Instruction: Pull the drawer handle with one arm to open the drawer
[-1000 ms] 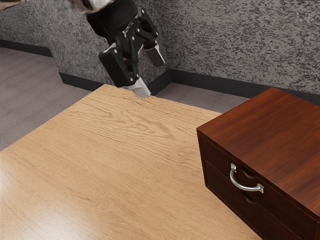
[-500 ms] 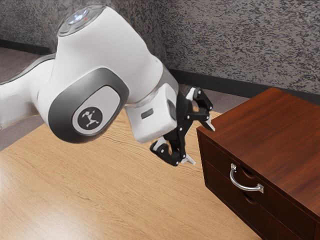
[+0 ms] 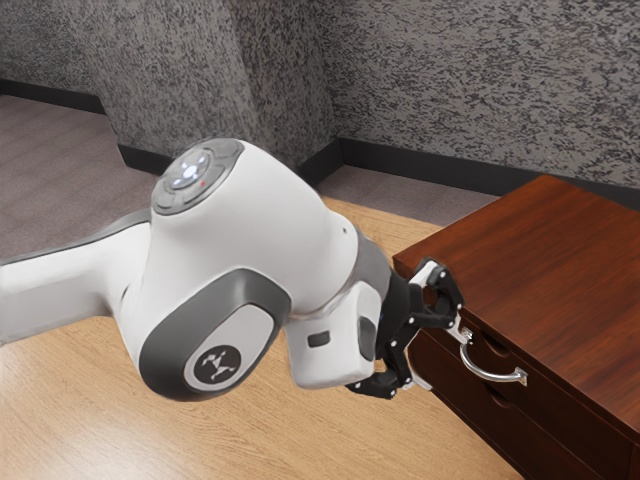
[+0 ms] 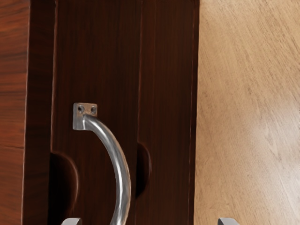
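Observation:
A dark wooden cabinet (image 3: 560, 260) stands on the table at the exterior view's right. Its upper drawer front (image 3: 560, 405) sits flush with the cabinet and carries a curved silver handle (image 3: 492, 368). My black gripper (image 3: 440, 355) is open, right in front of the drawer's near end, with its fingers spread just beside the handle and nothing between them. In the wrist view the handle (image 4: 117, 159) arcs across the drawer front (image 4: 98, 70), and my two fingertips (image 4: 71, 221) show apart at the lower edge, the handle's curve running between them.
A second drawer front (image 3: 500, 440) lies below the upper one. The light wooden table (image 3: 60, 420) stretches toward the exterior view's left, with my bulky white arm (image 3: 250, 290) low over it. A speckled grey wall (image 3: 480, 80) stands behind.
My arm swung down from high at the back and moved toward the exterior view's right, bringing the open gripper from mid-table up to the drawer front beside the handle. The drawer has not moved.

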{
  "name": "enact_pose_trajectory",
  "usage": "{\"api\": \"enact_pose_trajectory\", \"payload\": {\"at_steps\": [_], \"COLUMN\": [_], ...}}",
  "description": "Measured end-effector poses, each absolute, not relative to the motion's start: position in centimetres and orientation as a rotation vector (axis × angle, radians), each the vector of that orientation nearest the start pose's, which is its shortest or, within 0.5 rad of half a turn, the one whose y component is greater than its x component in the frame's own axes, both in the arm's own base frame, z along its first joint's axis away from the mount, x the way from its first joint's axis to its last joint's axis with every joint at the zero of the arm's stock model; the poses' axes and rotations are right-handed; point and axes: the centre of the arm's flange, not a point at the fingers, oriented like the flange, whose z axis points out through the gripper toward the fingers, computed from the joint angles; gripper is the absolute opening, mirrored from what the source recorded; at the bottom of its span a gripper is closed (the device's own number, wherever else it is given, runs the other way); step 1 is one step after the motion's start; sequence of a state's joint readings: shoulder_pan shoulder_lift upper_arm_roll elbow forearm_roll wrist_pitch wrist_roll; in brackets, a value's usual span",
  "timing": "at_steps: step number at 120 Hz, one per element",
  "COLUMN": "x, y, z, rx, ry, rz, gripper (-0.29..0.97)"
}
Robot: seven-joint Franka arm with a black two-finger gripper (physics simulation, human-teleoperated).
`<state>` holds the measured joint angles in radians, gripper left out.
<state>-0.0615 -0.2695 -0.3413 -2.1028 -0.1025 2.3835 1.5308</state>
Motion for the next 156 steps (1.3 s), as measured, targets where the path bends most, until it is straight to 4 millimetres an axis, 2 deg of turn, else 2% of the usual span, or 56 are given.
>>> {"api": "enact_pose_trajectory", "payload": {"at_steps": [29,52,95,110,122,156], "x": [47.2,47.2,48.1,48.7,49.3,50.2], "y": [-23.6,-24.6,-24.7,-24.7,-24.5,-23.5], "z": [56.6,56.0,55.1,55.0,55.0,54.4], "rx": [-1.557,-1.523,-1.516,-1.513,-1.519,-1.54], "ry": [2.298,2.312,2.316,2.313,2.305,2.294], "rz": [-0.666,-0.69,-0.704,-0.711,-0.719,-0.715], "gripper": [0.28,0.25,0.22,0.28,0.22,0.18]}}
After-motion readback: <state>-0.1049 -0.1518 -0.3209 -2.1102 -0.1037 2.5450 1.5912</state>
